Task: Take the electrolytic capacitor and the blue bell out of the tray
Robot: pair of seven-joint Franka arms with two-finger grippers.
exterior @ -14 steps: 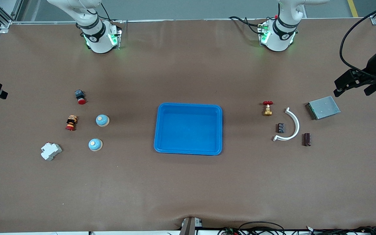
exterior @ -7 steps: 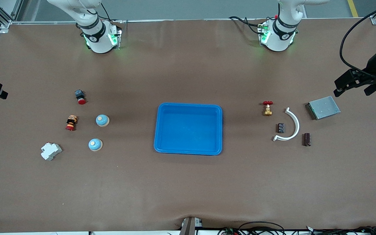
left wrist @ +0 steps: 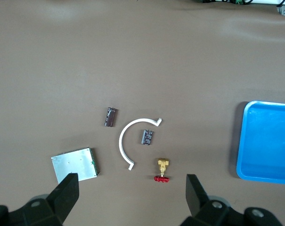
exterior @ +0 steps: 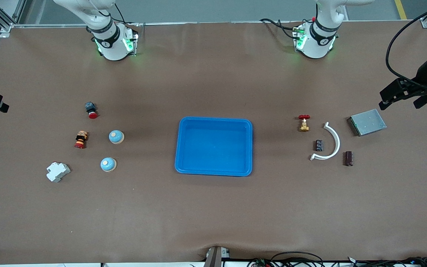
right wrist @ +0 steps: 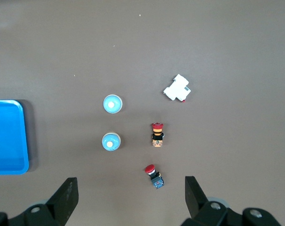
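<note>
Two capacitors lie at the left arm's end of the table: a dark brown one (exterior: 348, 158) (left wrist: 110, 117) and a small black one (exterior: 319, 145) (left wrist: 148, 136). Two pale blue bells (exterior: 116, 137) (exterior: 108, 164) sit at the right arm's end, also seen as bells (right wrist: 112, 104) (right wrist: 111, 141) in the right wrist view. My left gripper (left wrist: 132, 195) hangs open and empty high over the table by the red-handled valve (left wrist: 162, 170). Just as high, my right gripper (right wrist: 129, 195) is open and empty over the red push button (right wrist: 154, 175). Both hands are at the edges of the front view.
A blue tray (exterior: 213, 148) sits mid-table. Near the capacitors are a white curved strip (exterior: 333, 142), the valve (exterior: 304, 123) and a grey metal box (exterior: 367, 122). By the bells lie a striped button (exterior: 81, 139), the red button (exterior: 91, 110) and a white breaker (exterior: 58, 171).
</note>
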